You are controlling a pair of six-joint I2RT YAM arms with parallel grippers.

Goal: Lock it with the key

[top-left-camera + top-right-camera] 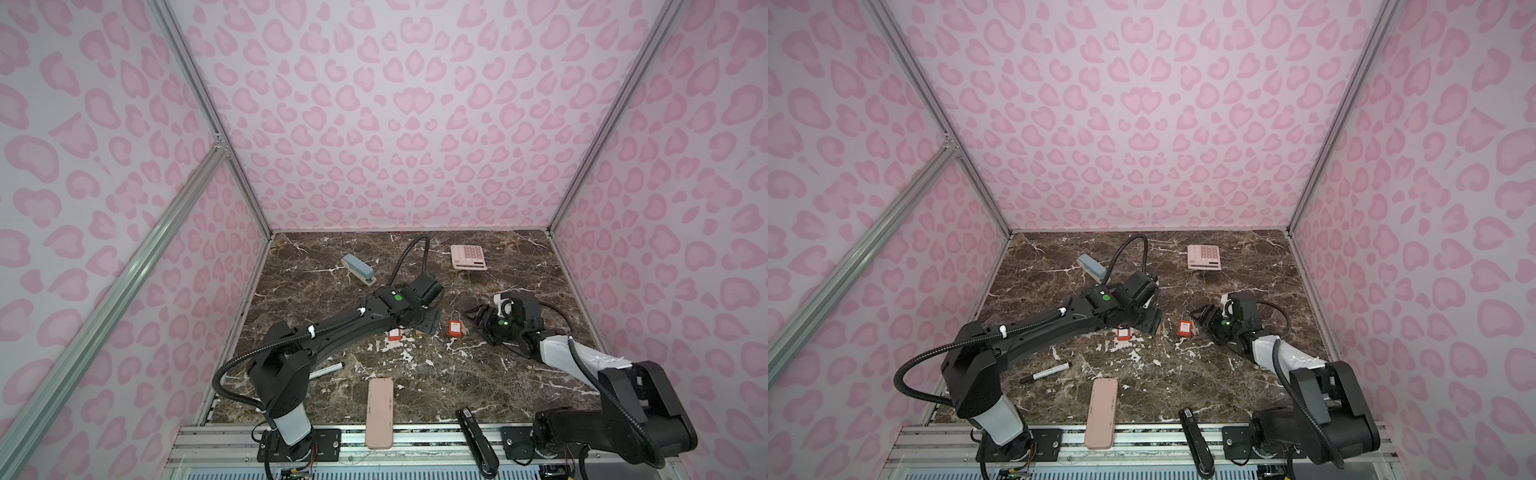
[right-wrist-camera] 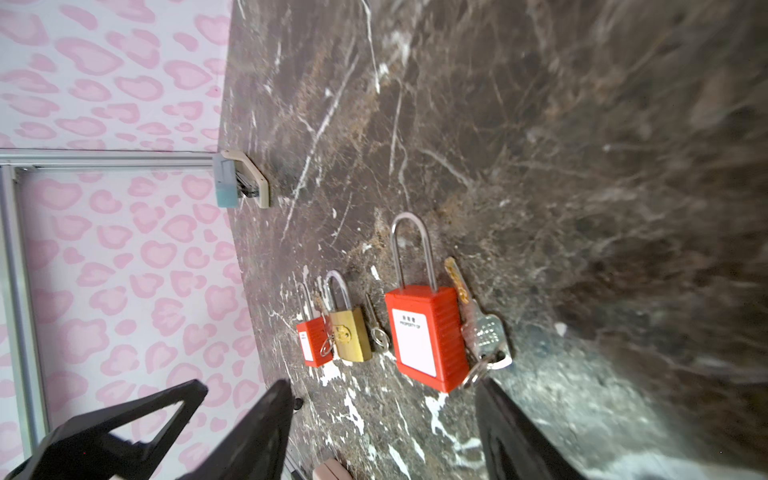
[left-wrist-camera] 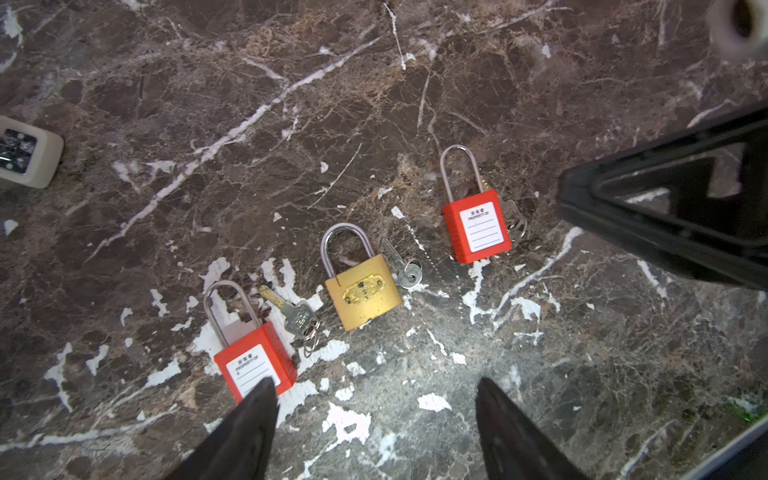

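Observation:
Three padlocks lie in a row on the marble table, each with a key beside it. In the left wrist view I see a red padlock [image 3: 255,365] with its key [image 3: 291,311], a brass padlock [image 3: 363,291] with a small key [image 3: 401,262], and a second red padlock [image 3: 478,226]. My left gripper [image 3: 374,384] hangs open above them with nothing between its fingers. My right gripper [image 2: 384,384] is open too, close to the second red padlock [image 2: 428,336] and its keys [image 2: 486,336]. In a top view my left arm hides most of the row, and only that padlock [image 1: 456,328] shows whole.
A blue-grey stapler [image 1: 357,269] and a pink calculator [image 1: 468,257] lie at the back. A marker [image 1: 328,370], a pink case [image 1: 379,412] and a black stapler [image 1: 476,440] lie near the front edge. Patterned walls close three sides.

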